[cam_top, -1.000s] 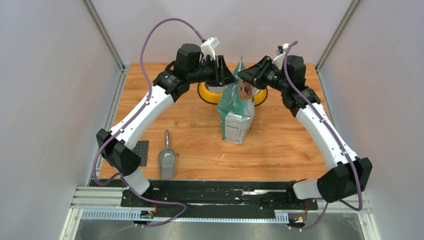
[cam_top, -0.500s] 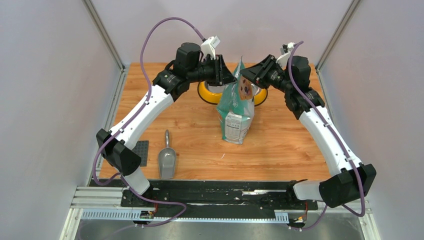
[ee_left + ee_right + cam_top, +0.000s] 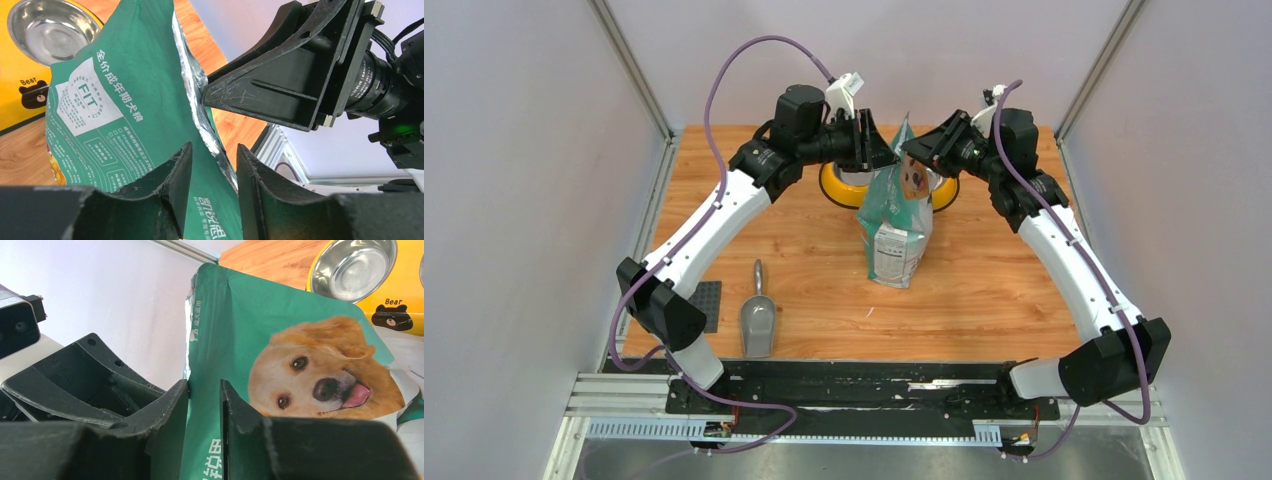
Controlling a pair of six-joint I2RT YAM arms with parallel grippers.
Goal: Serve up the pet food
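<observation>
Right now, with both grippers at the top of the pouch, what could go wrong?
1. The left gripper and right gripper only straddle thin edges of the pouch; a pull could slip off or tear it.
2. The pouch stands upright; uneven pulling may topple it and spill its contents short of the yellow feeder.

The pet food itself is hidden inside a tall teal-green plastic pouch (image 3: 896,225) printed with a golden retriever. The pouch stands upright just toward twelve o'clock of the wooden table's (image 3: 984,290) centre, silver lining showing along its top edge.
</observation>
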